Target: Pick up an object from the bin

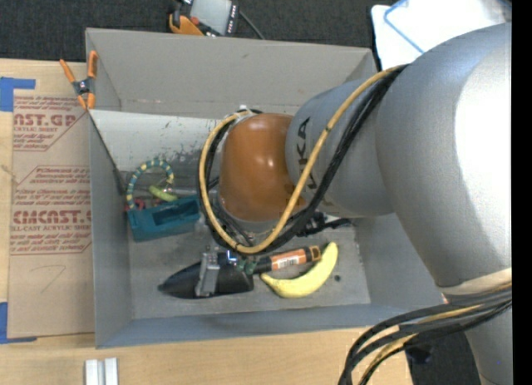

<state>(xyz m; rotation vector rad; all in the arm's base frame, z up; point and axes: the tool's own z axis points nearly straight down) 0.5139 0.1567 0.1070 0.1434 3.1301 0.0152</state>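
Robot at the bin: the claw is set low in the grey bin, on or just above a flat black object with a pointed end, lying just left of the banana near the front wall. How far the claw is open cannot be told, as the wrist hides it, and nothing is seen in its grasp.

To pick cleanly, it would do best to close on the black object alone, at its thicker part nearest the banana, since a flat thing may slip. It should keep off the banana and the small orange tube resting against the banana's upper edge, then lift straight up, clear of the wall. The teal box, up and well left of the banana, looks safely out of the way.

The silver arm reaches over the bin from beyond the banana's right side. Its orange wrist cover hangs above and left of the banana, pointed downward, with looped cables around it
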